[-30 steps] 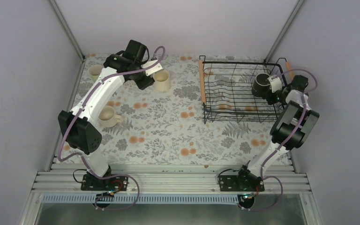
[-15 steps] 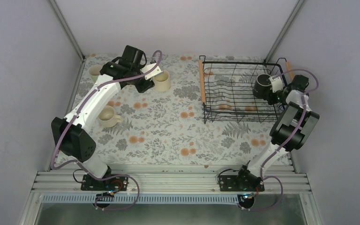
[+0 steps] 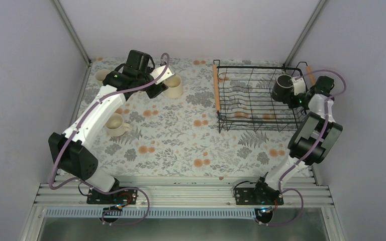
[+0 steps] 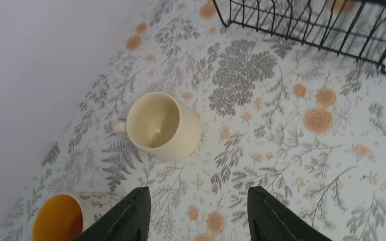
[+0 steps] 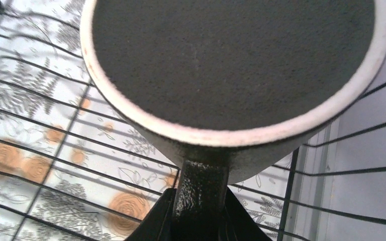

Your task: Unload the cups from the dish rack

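Note:
The black mug hangs in the right end of the black wire dish rack. My right gripper is shut on its handle, and the mug's dark underside fills the right wrist view above the rack wires. My left gripper is open and empty just left of the tall cream cup. That cup stands upright beyond the gripper. The patterned cup with the orange inside stands by the left finger.
A beige cup with a handle stands on the floral tablecloth at the left. A pale cup stands in the far left corner. The rack's corner shows at the top right of the left wrist view. Walls close in on three sides.
My left gripper has risen slightly, still beside the cream cup. My right gripper has shifted the black mug slightly up.

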`<action>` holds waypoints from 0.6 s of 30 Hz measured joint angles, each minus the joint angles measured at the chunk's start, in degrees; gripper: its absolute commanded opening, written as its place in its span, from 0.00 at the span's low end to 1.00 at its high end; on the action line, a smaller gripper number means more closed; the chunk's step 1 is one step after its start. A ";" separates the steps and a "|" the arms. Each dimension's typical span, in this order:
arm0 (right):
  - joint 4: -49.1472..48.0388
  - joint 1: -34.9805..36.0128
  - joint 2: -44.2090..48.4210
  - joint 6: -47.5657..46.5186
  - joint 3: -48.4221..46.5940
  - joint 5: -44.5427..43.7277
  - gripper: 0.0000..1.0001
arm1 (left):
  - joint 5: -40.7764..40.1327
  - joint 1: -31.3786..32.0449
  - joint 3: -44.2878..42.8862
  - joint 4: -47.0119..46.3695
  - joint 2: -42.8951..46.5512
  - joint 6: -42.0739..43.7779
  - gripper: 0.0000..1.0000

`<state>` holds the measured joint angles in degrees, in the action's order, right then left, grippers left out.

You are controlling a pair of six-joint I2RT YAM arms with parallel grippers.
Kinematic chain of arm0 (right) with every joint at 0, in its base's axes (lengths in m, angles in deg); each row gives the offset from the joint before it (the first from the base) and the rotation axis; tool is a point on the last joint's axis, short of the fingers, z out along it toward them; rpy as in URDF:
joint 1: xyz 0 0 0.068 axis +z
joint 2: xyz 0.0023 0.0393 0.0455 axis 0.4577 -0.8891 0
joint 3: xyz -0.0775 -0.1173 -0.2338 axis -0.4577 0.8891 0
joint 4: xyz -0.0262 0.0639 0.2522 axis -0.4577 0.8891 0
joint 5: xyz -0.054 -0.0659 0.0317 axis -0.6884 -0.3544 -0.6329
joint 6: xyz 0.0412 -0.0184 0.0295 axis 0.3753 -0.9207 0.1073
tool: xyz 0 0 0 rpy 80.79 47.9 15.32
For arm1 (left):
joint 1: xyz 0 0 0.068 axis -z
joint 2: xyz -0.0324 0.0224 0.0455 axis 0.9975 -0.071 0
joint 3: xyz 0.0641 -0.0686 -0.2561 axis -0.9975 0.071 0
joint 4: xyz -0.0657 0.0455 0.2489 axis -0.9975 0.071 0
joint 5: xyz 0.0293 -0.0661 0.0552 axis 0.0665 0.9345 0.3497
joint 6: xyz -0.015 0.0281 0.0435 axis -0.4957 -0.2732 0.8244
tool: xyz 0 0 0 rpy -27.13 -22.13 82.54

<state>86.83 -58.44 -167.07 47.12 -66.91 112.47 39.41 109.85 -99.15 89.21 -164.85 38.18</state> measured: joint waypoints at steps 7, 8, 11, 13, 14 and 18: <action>3.74 1.40 9.18 1.33 -1.05 3.56 0.04 | 2.03 0.76 0.46 -6.36 0.33 -2.73 0.94; 4.39 1.64 10.43 1.49 -1.60 4.28 0.04 | 2.58 1.09 0.46 -7.54 0.42 -3.17 0.99; 6.95 2.43 13.51 1.99 -3.63 7.08 0.04 | 4.37 2.40 0.52 -11.13 0.79 -4.09 1.00; 9.81 3.10 14.47 2.29 -6.12 9.31 0.04 | 5.79 3.39 0.90 -14.23 1.18 -4.50 1.00; 11.30 3.52 14.60 2.43 -7.72 10.62 0.04 | 6.69 3.87 1.29 -16.20 1.44 -4.83 1.00; 18.49 5.44 13.25 3.52 -16.57 17.38 0.04 | 10.71 4.87 4.85 -25.07 2.80 -5.73 1.00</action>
<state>105.32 -53.00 -153.83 50.64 -83.48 129.84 50.12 114.72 -94.30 64.14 -162.05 32.45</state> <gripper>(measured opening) 0.139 0.998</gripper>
